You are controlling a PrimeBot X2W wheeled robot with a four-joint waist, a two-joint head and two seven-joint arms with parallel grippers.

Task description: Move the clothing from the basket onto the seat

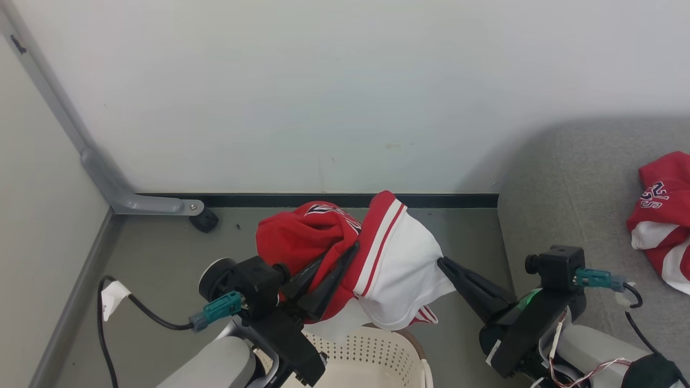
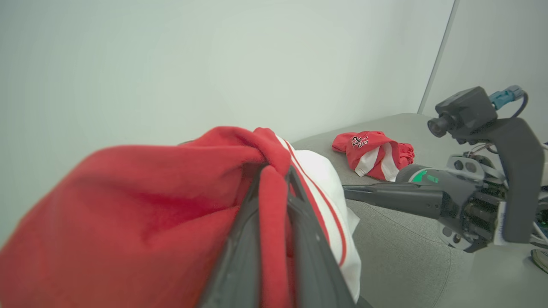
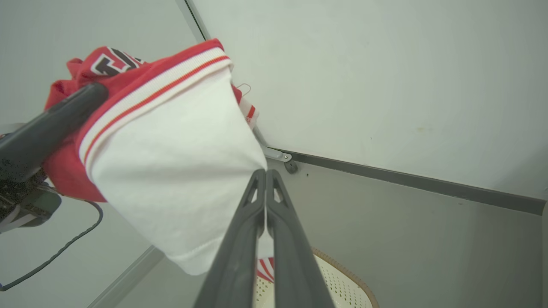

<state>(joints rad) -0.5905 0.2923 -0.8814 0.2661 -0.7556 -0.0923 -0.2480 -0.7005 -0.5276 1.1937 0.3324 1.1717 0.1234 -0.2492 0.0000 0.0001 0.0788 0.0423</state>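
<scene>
A red jersey point(image 1: 296, 237) with a white panel point(image 3: 171, 162) hangs above the cream basket point(image 1: 372, 350). My left gripper point(image 1: 350, 250) is shut on its red fabric, which is bunched between the fingers point(image 2: 274, 171). My right gripper point(image 1: 441, 261) is shut, its tips point(image 3: 265, 172) pinching the white panel's right corner. The cloth is spread between both grippers. The basket's brown rim point(image 3: 359, 284) lies below the right fingers. A second red jersey point(image 1: 666, 215) lies crumpled on the grey seat point(image 1: 571, 194) at the right, also seen as the jersey point(image 2: 372, 152) past my right gripper point(image 2: 344, 192).
A pale wall with a black baseboard point(image 1: 323, 200) stands close ahead. At the left a grey metal bracket ends in a black caster point(image 1: 205, 220). A black cable point(image 1: 108, 323) with a white tag trails over the grey floor at lower left.
</scene>
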